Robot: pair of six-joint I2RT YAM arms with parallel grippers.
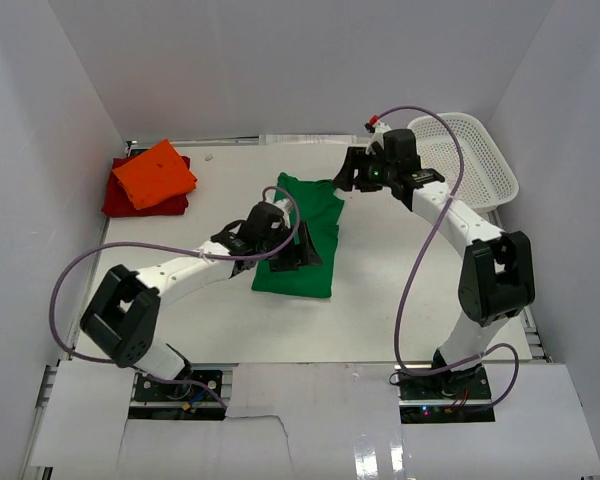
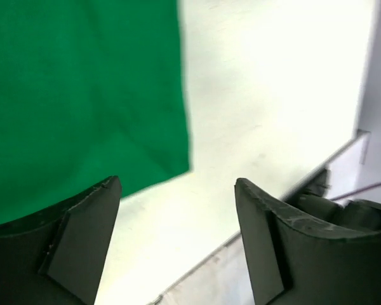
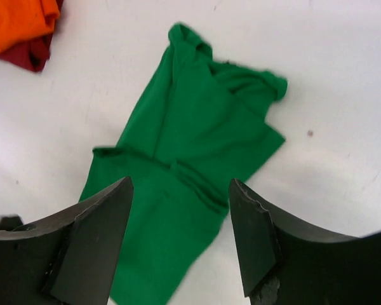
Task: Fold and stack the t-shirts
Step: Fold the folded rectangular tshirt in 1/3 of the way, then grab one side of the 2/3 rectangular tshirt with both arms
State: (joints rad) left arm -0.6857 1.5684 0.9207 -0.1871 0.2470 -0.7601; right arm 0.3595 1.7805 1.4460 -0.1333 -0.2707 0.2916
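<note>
Currently the green t-shirt [image 1: 318, 215] is lying mid-table. The left gripper [image 1: 298, 252] is hovering over its near half, fingers spread and empty. The right gripper [image 1: 346, 176] is hanging just beyond its far right corner, likewise spread.

Plain white tabletop [image 1: 240, 320] across centre of frame, evenly lit, soft shadows only. Enclosed by blank white back wall [image 1: 280, 70] at top, side walls at left and right edges. Glossy white panels [image 1: 310, 400] along bottom edge.
</note>
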